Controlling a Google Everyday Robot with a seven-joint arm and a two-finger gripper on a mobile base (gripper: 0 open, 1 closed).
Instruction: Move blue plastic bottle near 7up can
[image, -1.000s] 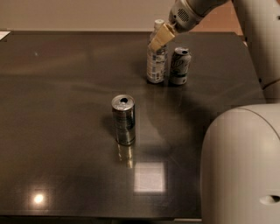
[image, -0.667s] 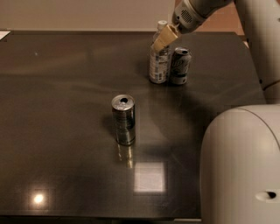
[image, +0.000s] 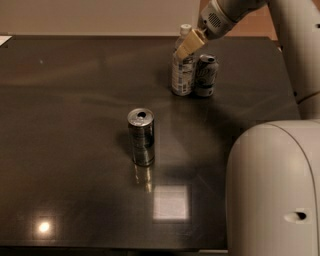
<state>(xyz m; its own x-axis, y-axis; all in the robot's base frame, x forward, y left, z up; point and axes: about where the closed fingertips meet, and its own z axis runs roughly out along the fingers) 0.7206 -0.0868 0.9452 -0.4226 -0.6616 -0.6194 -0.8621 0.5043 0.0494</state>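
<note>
The blue plastic bottle (image: 182, 74) stands upright at the far right of the dark table, its white cap showing just left of the gripper. The 7up can (image: 205, 76) stands right beside it on its right, touching or nearly touching. My gripper (image: 190, 44) hangs at the bottle's upper part, in front of its neck, reaching in from the upper right. I cannot tell whether it holds the bottle.
A taller silver-grey can (image: 141, 136) stands alone near the table's middle. The dark glossy table (image: 70, 125) reflects ceiling lights near its front edge. My white base (image: 275, 195) fills the lower right, and the arm (image: 295, 45) runs along the right side.
The gripper has shifted slightly right at the bottle's neck. The bottle has moved slightly right; both cans have stayed in place.
</note>
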